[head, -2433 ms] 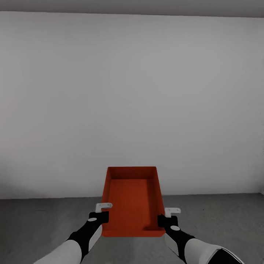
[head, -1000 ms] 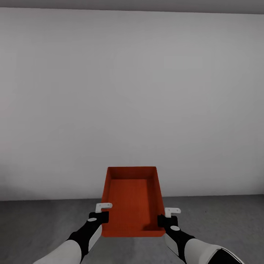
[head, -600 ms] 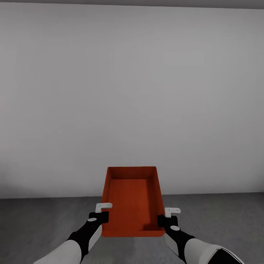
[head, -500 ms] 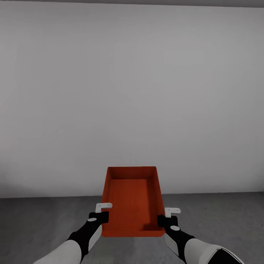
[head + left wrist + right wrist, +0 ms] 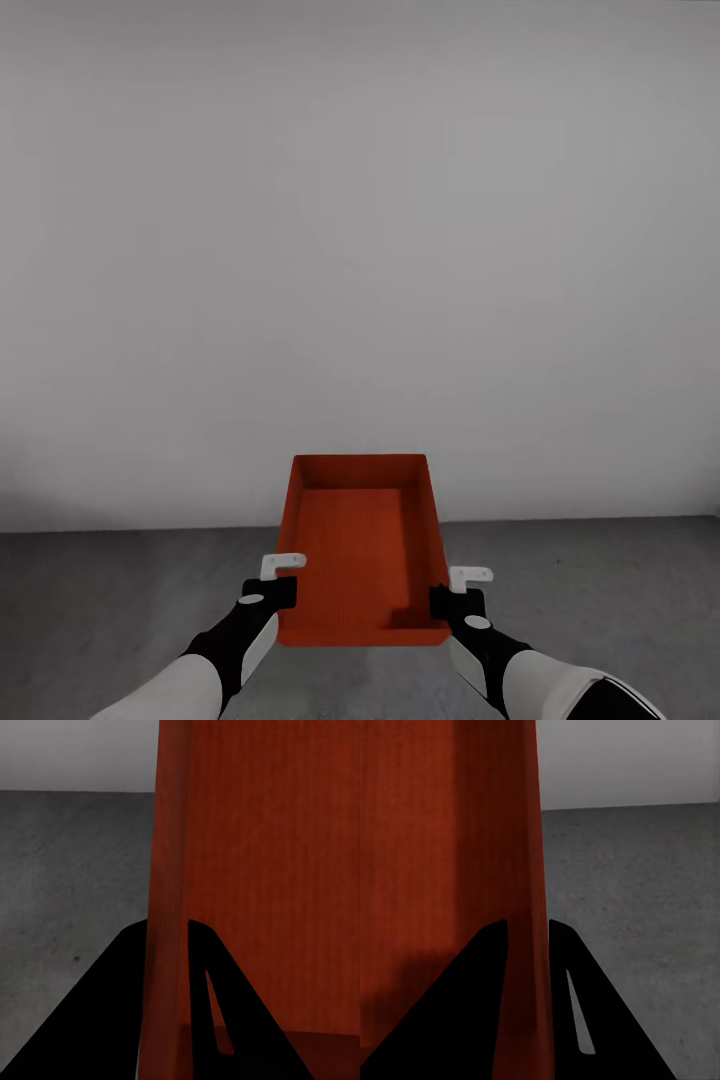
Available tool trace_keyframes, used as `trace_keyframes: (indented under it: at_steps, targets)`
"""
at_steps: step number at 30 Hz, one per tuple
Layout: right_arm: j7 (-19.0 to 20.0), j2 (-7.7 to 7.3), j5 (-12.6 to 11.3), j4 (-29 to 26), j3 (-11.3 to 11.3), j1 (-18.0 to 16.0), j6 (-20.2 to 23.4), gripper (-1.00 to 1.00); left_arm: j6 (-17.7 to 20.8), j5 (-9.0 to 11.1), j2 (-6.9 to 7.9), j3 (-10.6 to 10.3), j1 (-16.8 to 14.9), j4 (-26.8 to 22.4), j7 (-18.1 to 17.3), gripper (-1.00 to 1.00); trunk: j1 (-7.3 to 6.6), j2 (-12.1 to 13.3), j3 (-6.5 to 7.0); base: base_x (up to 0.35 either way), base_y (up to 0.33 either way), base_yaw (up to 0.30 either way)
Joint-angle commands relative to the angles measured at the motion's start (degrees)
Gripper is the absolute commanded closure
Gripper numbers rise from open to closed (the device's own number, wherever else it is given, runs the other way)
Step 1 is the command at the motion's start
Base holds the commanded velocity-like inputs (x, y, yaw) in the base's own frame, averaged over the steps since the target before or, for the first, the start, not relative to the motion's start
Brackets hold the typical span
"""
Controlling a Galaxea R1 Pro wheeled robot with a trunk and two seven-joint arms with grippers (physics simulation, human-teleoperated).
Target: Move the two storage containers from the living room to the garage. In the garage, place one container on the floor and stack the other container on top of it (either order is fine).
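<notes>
Pinching opposite side walls near its front corners, the left gripper (image 5: pixel 282 590) and right gripper (image 5: pixel 446 596) hold the orange-red open-top plastic container (image 5: pixel 360 545) level above the dark grey speckled concrete floor (image 5: pixel 100 600), before a plain white-grey wall (image 5: pixel 360 250). Slippage or tilting is judged the risk, since each thin wall is held only between two fingers; an uneven lowering could twist it free.

A plain white-grey wall (image 5: pixel 360 250) fills most of the head view, bare and evenly lit, slightly darker toward its upper part; the same pale wall appears as a strip in both wrist views (image 5: pixel 75 754) (image 5: pixel 626 761)
</notes>
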Motion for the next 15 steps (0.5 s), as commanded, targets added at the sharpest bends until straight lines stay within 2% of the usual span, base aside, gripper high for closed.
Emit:
trace_keyframes:
  at_steps: [1, 15]
  targets:
    - [0.3, -0.21, -0.4, -0.1, -1.3, 0.0, -0.3, 1.0, 0.3, 4.2, 0.05, 2.9, -0.1, -0.1, 0.3, 1.0, 0.0, -0.1, -0.16, 0.0, 0.0, 0.0]
    - [0.3, -0.2, -0.4, -0.1, -1.3, 0.0, -0.3, 1.0, 0.3, 4.2, 0.05, 2.9, -0.1, -0.2, 0.4, 1.0, 0.0, -0.1, -1.42, 0.0, 0.0, 0.0]
